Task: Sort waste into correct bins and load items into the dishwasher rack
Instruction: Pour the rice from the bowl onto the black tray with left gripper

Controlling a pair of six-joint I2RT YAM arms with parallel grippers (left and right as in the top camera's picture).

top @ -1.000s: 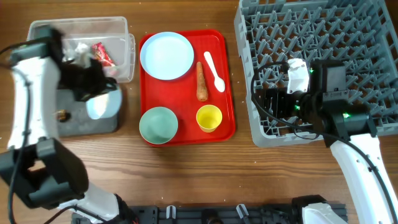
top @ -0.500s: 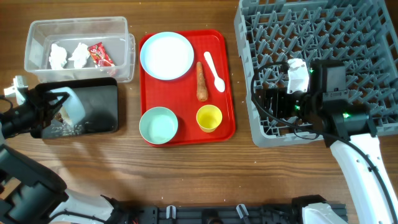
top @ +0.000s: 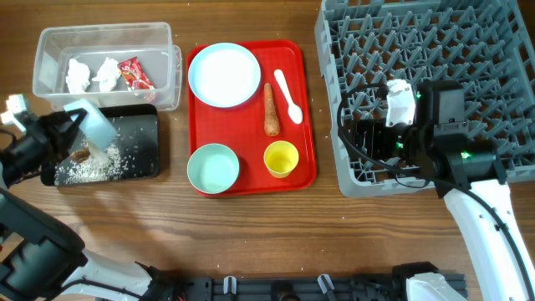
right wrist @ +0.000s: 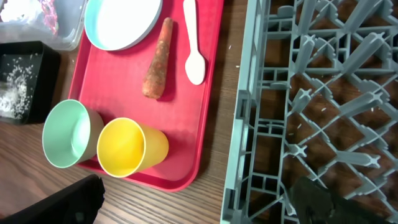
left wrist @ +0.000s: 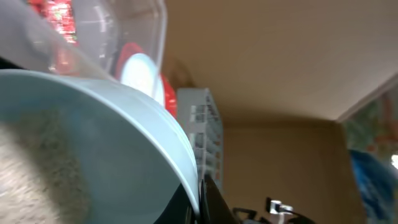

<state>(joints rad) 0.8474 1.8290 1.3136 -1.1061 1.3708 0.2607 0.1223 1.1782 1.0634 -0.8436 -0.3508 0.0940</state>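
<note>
Left arm, pour step. My left fingers (top: 60, 132) pinch the rim of a pale bowl (top: 94, 125), which is tipped mouth-down over the near-left part of the black tray (top: 138, 150). A scatter of rice (top: 88, 167) lies on the tray floor beside a small brown scrap (top: 81, 155). The left wrist view shows more grains clinging inside the bowl (left wrist: 93, 143), so I judge the emptying only partly done.

Right fingers (right wrist: 314, 199) are spread wide and hold nothing. They hang over the near-left corner of the dishwasher rack (top: 468, 33).

Notes for doing this well:
- Hold the bowl's lip inside the tray walls. The pile sits close to the left edge, and grains could bounce onto the surface (top: 251, 234).
- Steepen the tilt slowly. A small shake may free the stuck rice, but the grip is on the rim alone and could slip.
- Check that the bowl is bare before carrying it to the rack.

The carrot (top: 271, 110) waits on the red serving tray (top: 305, 100), not yet binned.
</note>
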